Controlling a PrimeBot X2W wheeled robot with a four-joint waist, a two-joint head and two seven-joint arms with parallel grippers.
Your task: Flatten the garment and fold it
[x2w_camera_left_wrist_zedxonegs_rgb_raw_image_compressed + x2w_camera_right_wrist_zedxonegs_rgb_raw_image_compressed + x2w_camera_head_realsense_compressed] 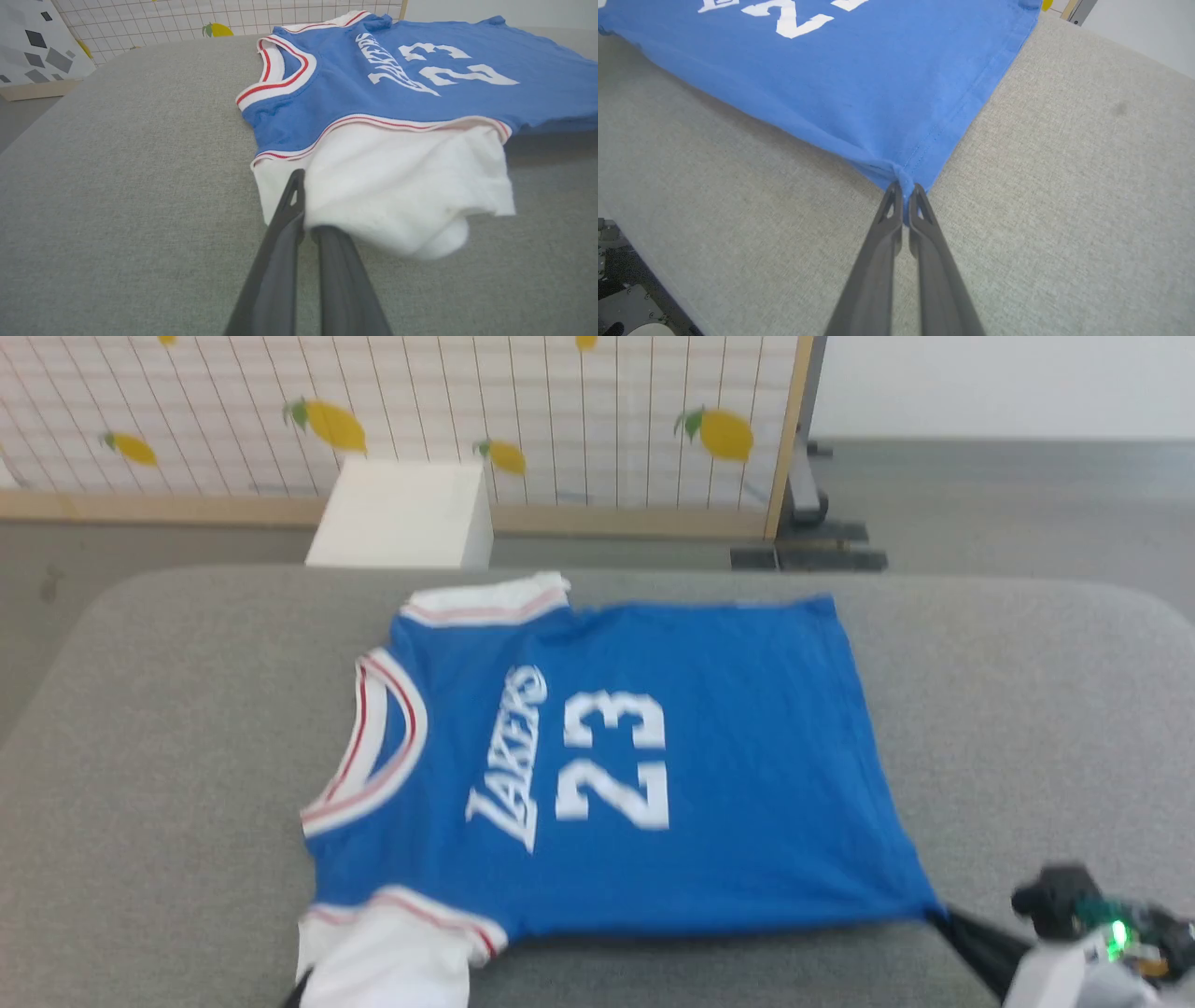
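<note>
The royal blue jersey T-shirt (738, 784) with white sleeves lies spread, print up, on the grey fabric tabletop (1027, 709). The left pincer (306, 210) is clamped on its near white sleeve (397, 186); the right pincer (905, 189) is closed on its near hem corner (901, 170).

Left tool (308, 205), right tool (906, 187) — both pinched shut.

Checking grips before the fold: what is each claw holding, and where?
The left claw pinches the jersey by its near white sleeve; the right claw pinches its near blue hem corner.
</note>
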